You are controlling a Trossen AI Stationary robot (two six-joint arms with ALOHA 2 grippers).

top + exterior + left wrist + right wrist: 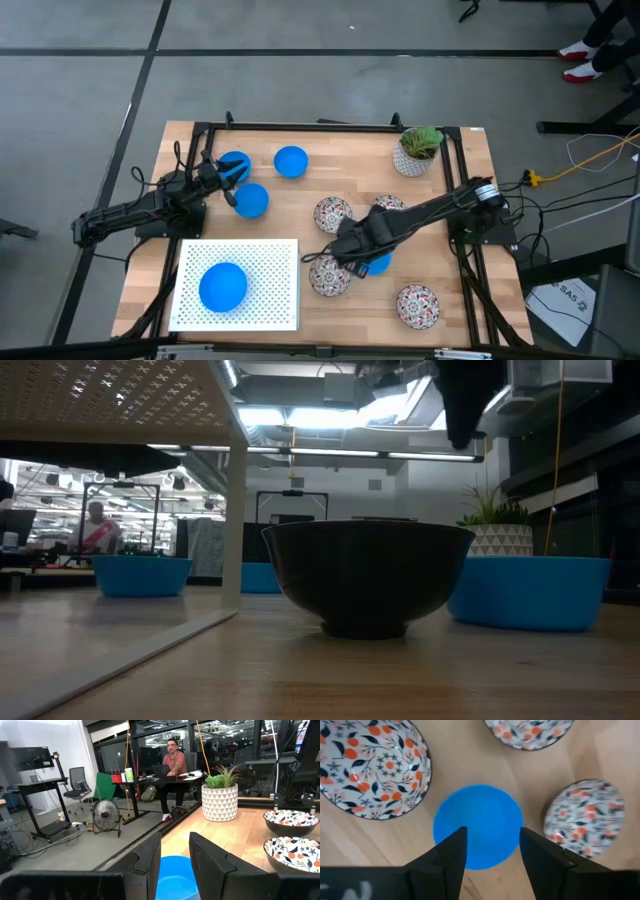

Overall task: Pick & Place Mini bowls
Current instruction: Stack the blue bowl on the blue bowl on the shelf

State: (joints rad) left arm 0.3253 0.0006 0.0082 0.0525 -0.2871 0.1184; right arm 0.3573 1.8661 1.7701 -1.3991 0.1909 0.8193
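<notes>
My left gripper [230, 173] reaches level over a blue bowl [237, 163] near the far left of the table. In its wrist view the open fingers [174, 841] frame another blue bowl farther ahead. One more blue bowl rests on the wood close by. My right gripper [352, 254] hangs open, pointing down over another blue bowl [477, 812], with its fingers above that bowl's rim and apart from it. Floral bowls [333, 213] [330, 277] [418, 305] [390, 204] stand around it. One blue bowl [223, 286] sits on the white perforated tray [275, 265]. My left gripper has its fingers well above the blue bowl, coming level from the table's left. They do not touch it.
A white pot with a green plant [418, 150] stands at the far right corner. The tray is raised on legs [233, 510] in the low view. A black frame rail [300, 127] borders the table. A person sits beyond the far edge [172, 760]. There is bare wood between the tray and the floral bowls.
</notes>
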